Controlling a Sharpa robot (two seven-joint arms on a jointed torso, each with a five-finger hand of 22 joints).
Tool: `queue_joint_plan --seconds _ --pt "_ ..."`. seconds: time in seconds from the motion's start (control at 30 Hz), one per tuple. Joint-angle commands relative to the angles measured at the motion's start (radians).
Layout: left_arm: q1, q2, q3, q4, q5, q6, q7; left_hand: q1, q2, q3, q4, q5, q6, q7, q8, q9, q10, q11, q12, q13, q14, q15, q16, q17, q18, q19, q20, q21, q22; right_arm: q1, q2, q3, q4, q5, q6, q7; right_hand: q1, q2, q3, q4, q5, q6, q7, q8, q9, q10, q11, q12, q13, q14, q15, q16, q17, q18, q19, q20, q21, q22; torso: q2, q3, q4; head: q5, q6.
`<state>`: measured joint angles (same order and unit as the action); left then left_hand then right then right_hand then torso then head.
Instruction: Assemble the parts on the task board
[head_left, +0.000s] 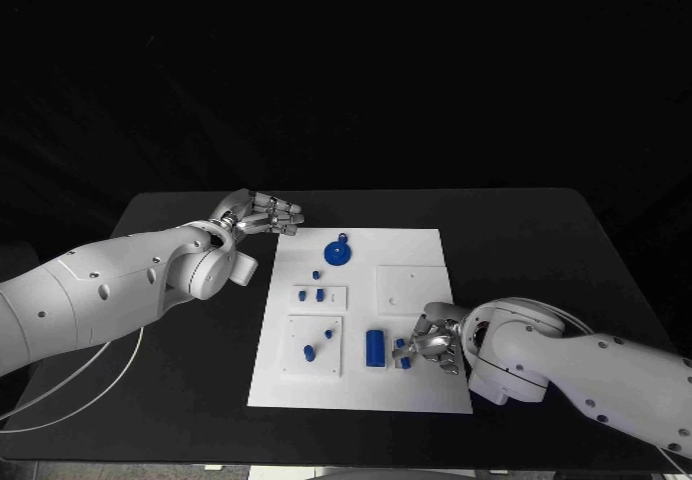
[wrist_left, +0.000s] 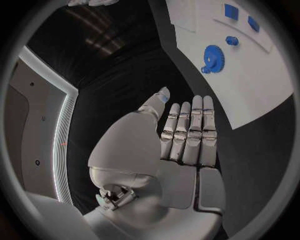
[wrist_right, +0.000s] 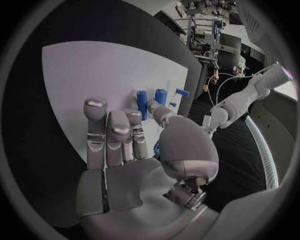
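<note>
The white task board (head_left: 411, 250) lies mid-table. On it are a blue gear (head_left: 336, 252), a small peg (head_left: 317, 274), pieces on two inset plates (head_left: 319, 295) (head_left: 310, 351) and a long blue cylinder (head_left: 375, 347). My right hand (head_left: 433, 345) hovers low over the board's near right part, with its fingertips at a blue rod (head_left: 404, 355). The right wrist view shows the fingers (wrist_right: 109, 135) bent, the thumb beside the cylinder (wrist_right: 142, 102), and a blue bit (wrist_right: 156, 148) beneath the hand; whether it grips anything is unclear. My left hand (head_left: 260, 215) floats off the board's far left corner, flat and holding nothing (wrist_left: 187, 135).
Black table (head_left: 548, 240) surrounds the board, with wide bare room to the right and at the far side. A blank inset plate (head_left: 411, 290) sits on the board's right half. In the left wrist view the gear (wrist_left: 212, 57) lies beyond my fingertips.
</note>
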<state>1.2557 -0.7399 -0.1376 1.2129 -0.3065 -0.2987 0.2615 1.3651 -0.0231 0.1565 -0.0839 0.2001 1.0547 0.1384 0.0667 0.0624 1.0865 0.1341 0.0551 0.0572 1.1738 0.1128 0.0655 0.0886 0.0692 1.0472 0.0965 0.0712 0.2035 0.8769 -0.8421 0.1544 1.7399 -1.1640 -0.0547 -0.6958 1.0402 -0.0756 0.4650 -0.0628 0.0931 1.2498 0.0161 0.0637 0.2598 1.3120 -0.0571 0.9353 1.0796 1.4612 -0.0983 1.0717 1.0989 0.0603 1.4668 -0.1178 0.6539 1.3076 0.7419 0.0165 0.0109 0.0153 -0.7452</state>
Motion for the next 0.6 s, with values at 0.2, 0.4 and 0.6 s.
queue_joint_plan --seconds 0.2,0.4,0.6 --pt "0.0 0.001 0.001 0.002 0.005 0.012 0.005 -0.006 0.005 0.0 0.004 -0.006 -0.008 0.002 -0.003 0.0 -0.002 0.003 0.005 0.001 -0.002 0.0 -0.002 0.001 -0.01 0.004 -0.001 0.005 -0.001 -0.001 0.002 0.0 0.001 -0.001 -0.009 0.014 0.01 -0.069 -0.053 0.114 -0.035 0.008 0.006 0.0 -0.015 -0.001 0.004 -0.011 -0.008 -0.002 -0.004 -0.002 -0.003 -0.015 0.038 -0.007 -0.007 0.076 0.0 -0.0003 0.0003 0.0 0.001" --pt "0.0 0.002 0.0 0.002 0.005 0.013 0.004 -0.006 0.005 0.0 0.004 -0.006 -0.008 0.002 -0.003 0.0 -0.002 0.003 0.005 0.001 -0.002 0.0 -0.002 0.001 -0.01 0.004 -0.001 0.005 -0.001 -0.001 0.001 0.0 0.002 0.006 -0.013 0.02 0.025 -0.084 -0.09 0.159 -0.034 0.007 0.009 0.0 -0.019 -0.004 0.006 -0.015 -0.014 -0.002 -0.004 -0.005 -0.003 -0.014 0.039 -0.006 -0.011 0.076 0.0 -0.0003 0.0002 0.0 0.001" --pt "0.0 0.002 0.0 0.001 0.005 0.013 0.004 -0.006 0.005 0.0 0.004 -0.006 -0.008 0.002 -0.003 0.0 -0.002 0.003 0.005 0.001 -0.002 0.0 -0.002 0.001 -0.01 0.004 -0.001 0.005 -0.001 -0.001 0.0 0.0 0.003 0.011 -0.017 0.028 0.029 -0.087 -0.094 0.166 -0.034 0.006 0.01 0.0 -0.02 -0.005 0.006 -0.018 -0.017 -0.002 -0.004 -0.007 -0.004 -0.013 0.039 -0.007 -0.017 0.075 0.0 -0.0001 0.0001 0.002 -0.001"
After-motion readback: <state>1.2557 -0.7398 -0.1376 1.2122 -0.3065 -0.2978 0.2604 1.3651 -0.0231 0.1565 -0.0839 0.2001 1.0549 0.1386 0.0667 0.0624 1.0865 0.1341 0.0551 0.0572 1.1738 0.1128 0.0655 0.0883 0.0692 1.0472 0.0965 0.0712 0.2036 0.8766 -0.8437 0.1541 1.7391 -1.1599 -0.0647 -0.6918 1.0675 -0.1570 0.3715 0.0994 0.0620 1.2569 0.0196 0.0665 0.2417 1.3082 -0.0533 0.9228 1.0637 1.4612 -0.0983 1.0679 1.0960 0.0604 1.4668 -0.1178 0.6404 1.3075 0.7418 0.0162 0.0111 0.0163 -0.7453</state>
